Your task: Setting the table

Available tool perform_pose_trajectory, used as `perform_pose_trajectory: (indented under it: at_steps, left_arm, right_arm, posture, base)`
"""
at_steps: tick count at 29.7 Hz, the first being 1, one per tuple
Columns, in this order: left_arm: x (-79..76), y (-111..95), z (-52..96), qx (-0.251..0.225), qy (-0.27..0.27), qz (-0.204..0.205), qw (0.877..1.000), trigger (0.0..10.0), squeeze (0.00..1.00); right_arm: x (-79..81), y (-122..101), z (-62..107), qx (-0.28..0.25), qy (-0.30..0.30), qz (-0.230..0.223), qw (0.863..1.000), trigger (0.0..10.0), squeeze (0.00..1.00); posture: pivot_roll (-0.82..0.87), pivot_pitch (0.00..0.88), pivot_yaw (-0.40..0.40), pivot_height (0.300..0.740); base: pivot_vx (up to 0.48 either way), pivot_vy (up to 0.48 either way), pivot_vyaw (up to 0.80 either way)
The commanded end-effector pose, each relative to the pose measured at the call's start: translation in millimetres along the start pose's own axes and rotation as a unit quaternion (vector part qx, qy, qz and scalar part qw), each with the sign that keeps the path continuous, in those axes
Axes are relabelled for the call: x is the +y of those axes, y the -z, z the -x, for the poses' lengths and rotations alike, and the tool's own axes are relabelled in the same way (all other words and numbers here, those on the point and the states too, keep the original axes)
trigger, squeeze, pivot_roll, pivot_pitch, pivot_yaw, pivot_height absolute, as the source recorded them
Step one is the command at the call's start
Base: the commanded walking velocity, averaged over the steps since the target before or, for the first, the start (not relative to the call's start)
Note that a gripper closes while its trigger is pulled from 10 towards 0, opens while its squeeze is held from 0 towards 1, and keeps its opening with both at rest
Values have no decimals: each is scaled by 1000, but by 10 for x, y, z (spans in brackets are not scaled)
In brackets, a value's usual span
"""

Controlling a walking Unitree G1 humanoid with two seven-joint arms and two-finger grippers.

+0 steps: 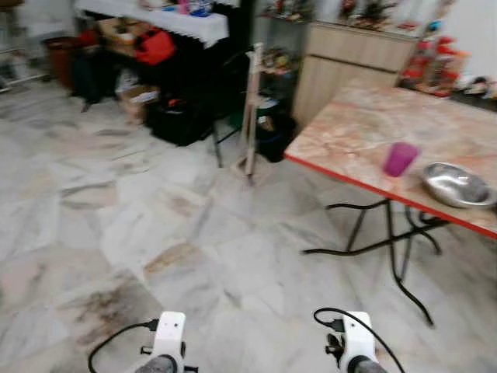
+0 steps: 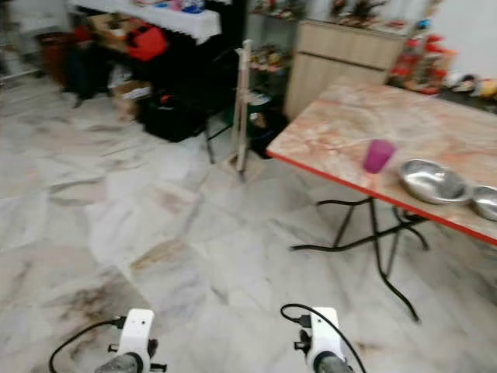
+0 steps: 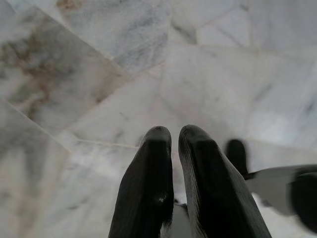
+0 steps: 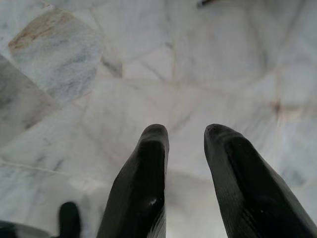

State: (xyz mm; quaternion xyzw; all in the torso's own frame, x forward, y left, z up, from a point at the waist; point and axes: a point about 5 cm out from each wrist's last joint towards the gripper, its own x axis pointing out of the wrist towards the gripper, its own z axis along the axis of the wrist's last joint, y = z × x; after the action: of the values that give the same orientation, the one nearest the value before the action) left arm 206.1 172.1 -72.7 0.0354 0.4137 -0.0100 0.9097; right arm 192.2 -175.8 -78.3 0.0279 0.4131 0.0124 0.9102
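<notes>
Approach step, I judge: left gripper (image 3: pixel 176 148) nearly clenched, right gripper (image 4: pixel 185 144) released, both empty; next, reach the table (image 1: pixel 365 124) edge by the purple cup (image 1: pixel 400 158).

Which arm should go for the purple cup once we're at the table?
Probably the right. The purple cup and steel bowl sit on the table off to the robot's right; both grippers point at the floor, holding nothing.

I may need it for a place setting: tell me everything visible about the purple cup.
The purple cup is small, translucent magenta, plastic-looking and slightly tapered. It stands upright near the red front edge of the marble-patterned table, just left of a steel bowl and apart from it. Nothing touches it but the tabletop; its contents cannot be told.
</notes>
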Motion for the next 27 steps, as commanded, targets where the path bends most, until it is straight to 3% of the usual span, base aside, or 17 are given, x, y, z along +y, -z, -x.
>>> perform_pose_trajectory:
  at_steps: [1, 21, 27]
  left_arm:
    - [-54, 20, 0, 5, 9, -1, 1000, 10000, 0]
    - [-37, 20, 2, 5, 12, -9, 1000, 10000, 0]
    - [-29, 7, -1, 3, 11, -9, 1000, 10000, 0]
  right_arm:
    - [-68, -10, 9, -3, 8, -1, 1000, 10000, 0]
    - [-41, 10, 12, -4, 6, -3, 1000, 10000, 0]
    - [-39, -15, 5, -8, 11, -10, 1000, 10000, 0]
  posture:
    - [2, 0, -43, 740]
    - [7, 0, -30, 740]
    - [6, 0, -28, 740]
  base:
    - [0, 0, -800]
    - [0, 0, -800]
    - [0, 0, 0]
